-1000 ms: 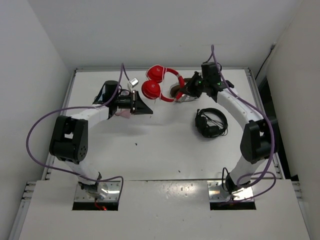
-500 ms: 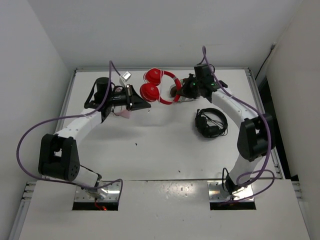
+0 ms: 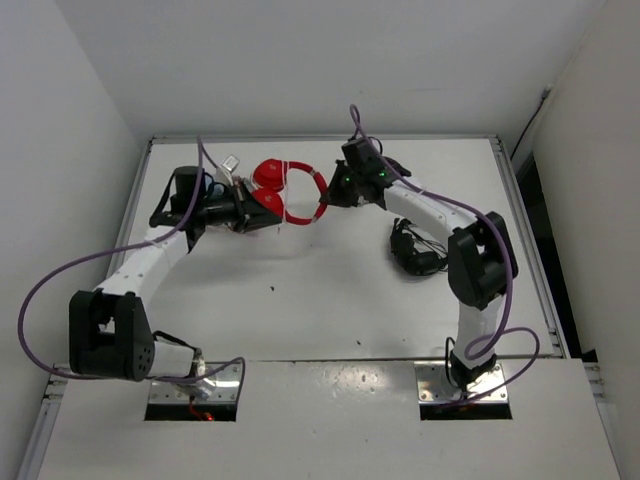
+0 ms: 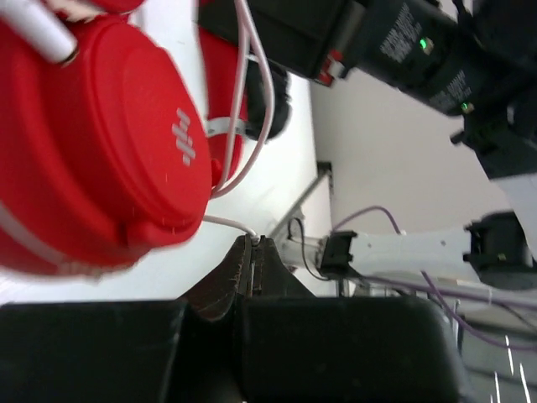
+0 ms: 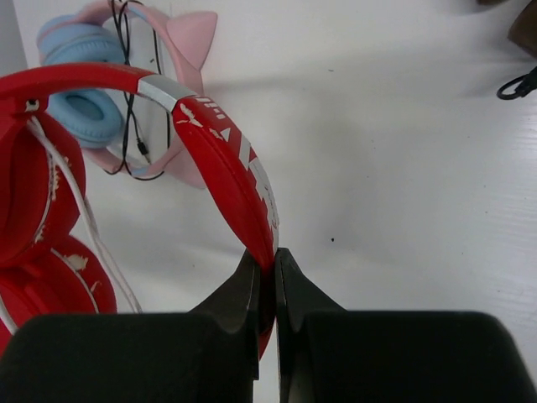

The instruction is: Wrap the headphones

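I find the bright red over-ear headphones (image 3: 285, 190) near the counter's far edge. The right gripper (image 5: 267, 270) is clamped on the red headband (image 5: 226, 159), and the left gripper (image 4: 253, 245) is pinching the thin white cable (image 4: 245, 92). Wrapping appears partly done, with slack remaining.

A flat white tabletop (image 3: 330, 310) (marked by a few dark specks) fills the floor of the enclosure. Plain white walls (image 3: 300, 60) stand at its left, far and right sides, evenly lit.
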`<state>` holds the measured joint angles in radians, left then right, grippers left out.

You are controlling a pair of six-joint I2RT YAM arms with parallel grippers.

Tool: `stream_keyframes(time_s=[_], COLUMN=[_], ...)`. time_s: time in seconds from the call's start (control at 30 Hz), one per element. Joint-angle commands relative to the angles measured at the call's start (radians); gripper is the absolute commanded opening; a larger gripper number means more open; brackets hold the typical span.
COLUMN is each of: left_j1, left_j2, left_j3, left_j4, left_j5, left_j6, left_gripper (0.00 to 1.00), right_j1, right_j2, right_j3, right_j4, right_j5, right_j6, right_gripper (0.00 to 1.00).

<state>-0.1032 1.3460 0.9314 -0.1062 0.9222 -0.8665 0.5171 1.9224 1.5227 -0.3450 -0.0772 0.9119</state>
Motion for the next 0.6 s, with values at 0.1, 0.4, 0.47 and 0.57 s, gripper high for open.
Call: stream_keyframes(time_s=[0.1,0.4,0.47,0.57], left_j1=[0.152,0.238,0.249,0.258], left_j2=[-0.074,-0.116,-0.146,-0.186], left_j3=[0.059,-0.037,-0.061,-0.083], left_j4=[-0.318,-0.535,-0.535,-0.544], left_j5=[-0.114,-0.188,-0.198,-0.229], left_j6=[0.231,0.342,0.342,0.333], left_gripper=[0.0,0.0,0.0,0.0], right_j1=[0.076,0.202,0.24,0.276], right_j2=[0.047,0.158,0.199,0.248], right_j3=[0.016,0.051,0.083,0.108], right_j4=[0.13,0.17,0.17,0.17], right_j5=[-0.03,-0.127,-0.147,-0.147], right_j6=[-0.07,-0.126,-0.137,-0.16], right_gripper=[0.0,0.0,0.0,0.0])
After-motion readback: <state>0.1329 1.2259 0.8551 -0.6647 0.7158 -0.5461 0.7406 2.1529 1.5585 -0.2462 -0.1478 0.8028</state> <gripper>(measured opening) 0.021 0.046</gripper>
